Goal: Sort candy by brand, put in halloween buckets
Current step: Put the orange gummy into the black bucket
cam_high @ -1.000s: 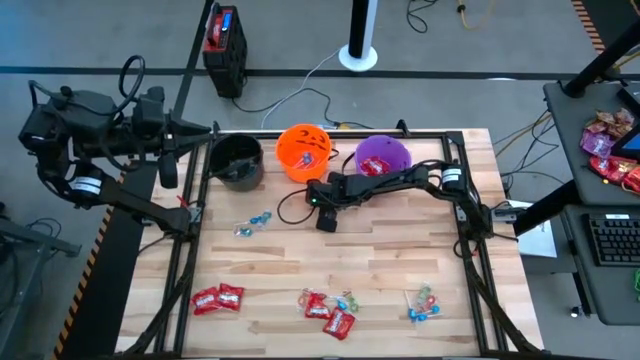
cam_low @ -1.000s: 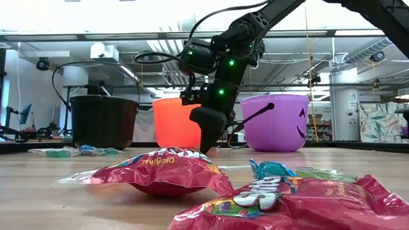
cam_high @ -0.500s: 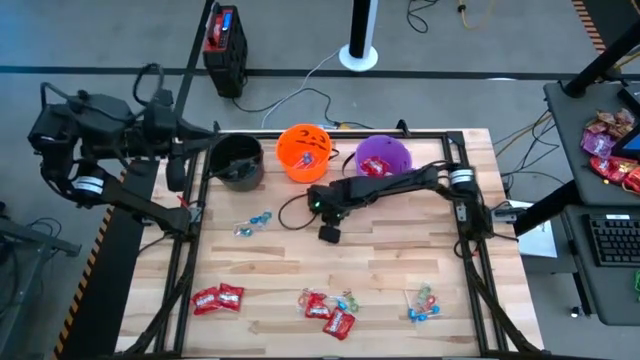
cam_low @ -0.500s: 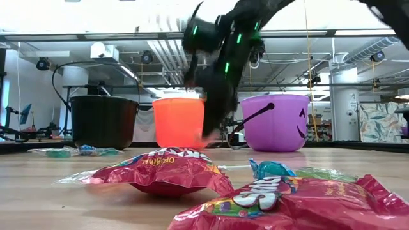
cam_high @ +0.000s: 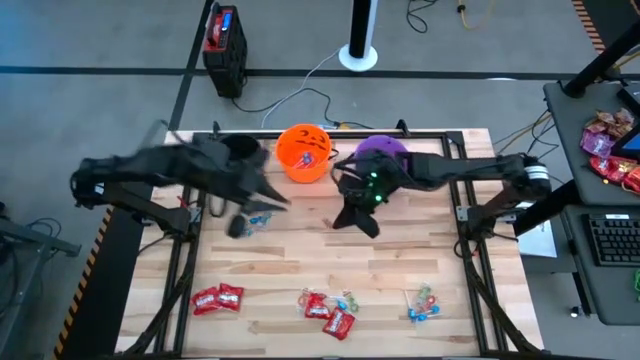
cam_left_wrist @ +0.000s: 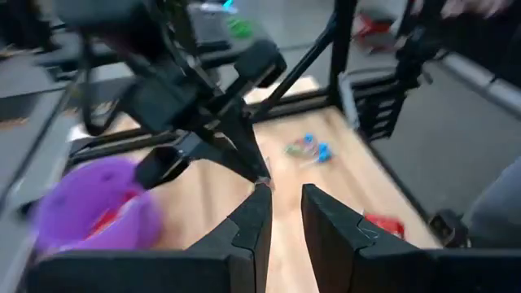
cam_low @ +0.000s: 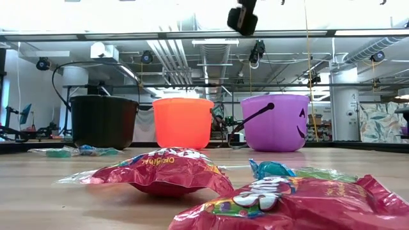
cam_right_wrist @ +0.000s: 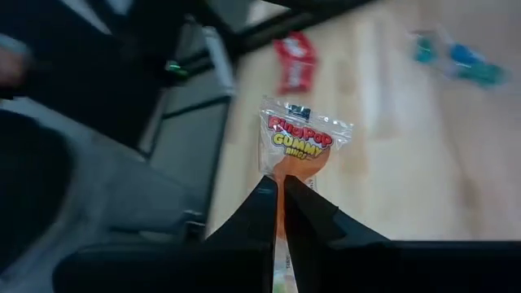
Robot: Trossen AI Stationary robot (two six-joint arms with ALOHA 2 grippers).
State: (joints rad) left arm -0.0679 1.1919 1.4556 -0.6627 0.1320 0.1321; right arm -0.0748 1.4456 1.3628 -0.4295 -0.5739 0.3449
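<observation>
The right arm's fingers [cam_right_wrist: 277, 213] are pressed together on the edge of a Ring Pop gummy packet [cam_right_wrist: 303, 145], pinching it so it hangs clear of the worktop [cam_high: 400, 255] for carrying. That gripper sits near the worktop's centre, toward 12 o'clock, just below the purple bucket [cam_high: 383, 153]. The left arm's fingers [cam_left_wrist: 283, 220] stand slightly apart, holding nothing, near the worktop's upper centre, just past the black bucket [cam_high: 240, 152]. The orange bucket [cam_high: 304, 152] stands between them. Red packets [cam_high: 218, 297] wait along 6 o'clock.

Right gripper [cam_high: 357, 222] pinched closed; left gripper [cam_high: 237, 226] slightly parted.
</observation>
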